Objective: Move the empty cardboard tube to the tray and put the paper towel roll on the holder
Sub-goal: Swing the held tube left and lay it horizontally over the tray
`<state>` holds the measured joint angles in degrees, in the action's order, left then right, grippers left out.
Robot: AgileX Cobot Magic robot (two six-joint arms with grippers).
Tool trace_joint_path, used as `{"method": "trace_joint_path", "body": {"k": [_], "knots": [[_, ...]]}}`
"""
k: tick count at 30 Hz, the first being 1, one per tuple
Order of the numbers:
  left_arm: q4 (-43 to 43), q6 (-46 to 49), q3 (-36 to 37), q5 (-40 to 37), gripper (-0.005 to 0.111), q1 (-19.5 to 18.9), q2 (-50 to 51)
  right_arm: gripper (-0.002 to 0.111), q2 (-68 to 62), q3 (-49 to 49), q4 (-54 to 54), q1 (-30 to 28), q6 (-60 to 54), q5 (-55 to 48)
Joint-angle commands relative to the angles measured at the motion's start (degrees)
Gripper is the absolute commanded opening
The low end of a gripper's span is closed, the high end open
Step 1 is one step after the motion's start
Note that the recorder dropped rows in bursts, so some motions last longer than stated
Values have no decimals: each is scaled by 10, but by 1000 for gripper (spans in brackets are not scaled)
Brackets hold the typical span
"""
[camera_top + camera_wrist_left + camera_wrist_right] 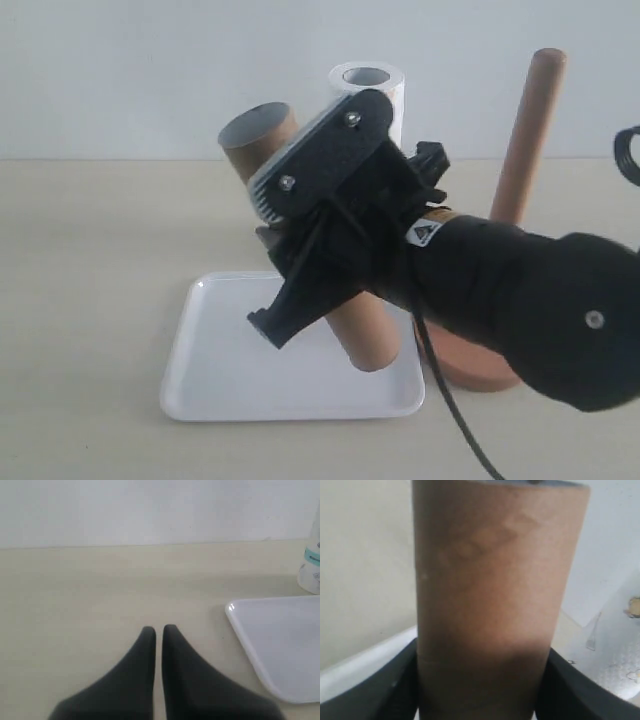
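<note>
The brown empty cardboard tube hangs tilted over the white tray, its lower end low at the tray's right side; contact cannot be told. My right gripper is shut on the tube's middle, and in the right wrist view the tube fills the space between the black fingers. Behind it the white paper towel roll stands upright. The wooden holder stands to the right, its post bare. My left gripper is shut and empty over the table beside the tray.
The right arm's black body covers part of the holder's round base. A black cable hangs down in front of the tray's right corner. The paper towel roll's edge shows past the tray in the left wrist view.
</note>
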<state>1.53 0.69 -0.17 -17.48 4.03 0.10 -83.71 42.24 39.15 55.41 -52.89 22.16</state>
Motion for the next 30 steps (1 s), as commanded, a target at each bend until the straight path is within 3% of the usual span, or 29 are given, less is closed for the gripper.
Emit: {"method": "trace_joint_path", "body": {"k": [1, 12, 14, 19, 21, 23, 30], "knots": [[1, 2, 2, 6, 4, 5, -1, 0, -9, 70, -7, 0, -67, -116], [1, 2, 2, 6, 4, 5, -1, 0, -77, 243, -35, -47, -49, -397], [1, 2, 2, 6, 4, 5, -1, 0, -94, 268, -132, -52, 27, -439], [1, 2, 2, 6, 4, 5, -1, 0, -130, 323, -514, -39, 315, -528], [1, 2, 2, 6, 4, 5, -1, 0, -137, 340, -605, -27, 356, -572], [1, 2, 2, 6, 4, 5, -1, 0, -147, 356, -650, -15, 357, -604], [1, 2, 2, 6, 4, 5, -1, 0, -195, 405, -651, -11, 276, -668]]}}
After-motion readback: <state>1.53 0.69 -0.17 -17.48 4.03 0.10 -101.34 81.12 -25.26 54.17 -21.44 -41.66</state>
